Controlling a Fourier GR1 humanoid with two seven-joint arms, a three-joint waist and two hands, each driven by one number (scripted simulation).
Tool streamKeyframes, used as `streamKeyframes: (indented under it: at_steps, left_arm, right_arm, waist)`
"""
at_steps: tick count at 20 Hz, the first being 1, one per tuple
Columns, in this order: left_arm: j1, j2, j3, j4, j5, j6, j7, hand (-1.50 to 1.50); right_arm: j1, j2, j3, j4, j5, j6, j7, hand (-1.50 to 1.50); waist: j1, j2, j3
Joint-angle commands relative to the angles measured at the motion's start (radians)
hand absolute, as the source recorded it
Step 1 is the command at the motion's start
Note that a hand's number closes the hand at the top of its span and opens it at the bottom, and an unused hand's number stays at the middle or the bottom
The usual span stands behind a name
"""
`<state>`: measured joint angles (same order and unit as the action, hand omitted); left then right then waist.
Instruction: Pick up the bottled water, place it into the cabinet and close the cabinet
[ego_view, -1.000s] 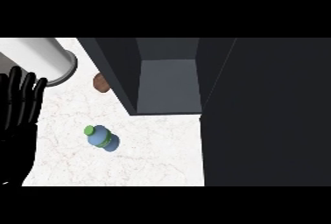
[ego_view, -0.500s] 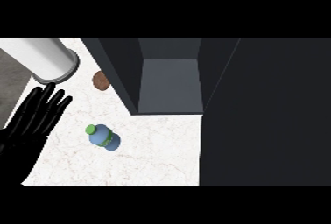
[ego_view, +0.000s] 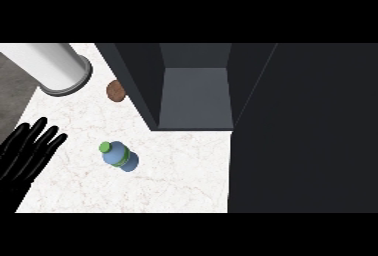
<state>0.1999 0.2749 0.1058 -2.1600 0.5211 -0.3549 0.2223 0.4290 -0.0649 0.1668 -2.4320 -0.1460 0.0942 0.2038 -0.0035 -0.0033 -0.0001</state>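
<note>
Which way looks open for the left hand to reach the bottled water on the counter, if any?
Probably yes, straight across: the left hand is open beside the bottled water, with only bare counter between them.

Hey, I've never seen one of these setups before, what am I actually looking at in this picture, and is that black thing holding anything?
You are looking steeply down at a kitchen counter through a camera at a humanoid robot's head. The black shape at the left edge is the robot's left hand, fingers spread and straight; it holds nothing. Its right hand is not in the picture.

On the pale marbled counter stands a water bottle, blue with a green cap, a little to the right of the hand and not touching it. Farther back lies a small brown round object, and beside that a big white cylinder with a grey rim. The dark box behind the bottle is an open cabinet, where the bottle is meant to go. The large black area on the right is probably its door.
</note>
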Motion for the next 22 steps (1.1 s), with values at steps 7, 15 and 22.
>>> streamKeyframes:
  at_steps: [7,15,22]
  left_arm:
    - [0.061,-0.056,0.033,0.112,-0.131,-0.082,-0.126,-1.50]
    - [-0.022,-0.100,0.047,0.294,-0.270,-0.031,-0.209,-1.50]
    - [-0.112,-0.100,0.039,0.519,-0.345,-0.055,-0.304,-1.50]
  right_arm:
    - [0.187,-0.005,0.034,-0.186,-0.003,0.032,-0.009,-1.50]
    - [0.337,0.011,0.136,-0.201,0.062,0.061,-0.095,-1.50]
    - [0.373,-0.029,0.085,-0.198,0.026,0.090,-0.161,-1.50]
  waist:
    - [-0.006,0.000,-0.001]
    - [-0.018,0.000,-0.001]
    - [-0.016,0.001,0.000]
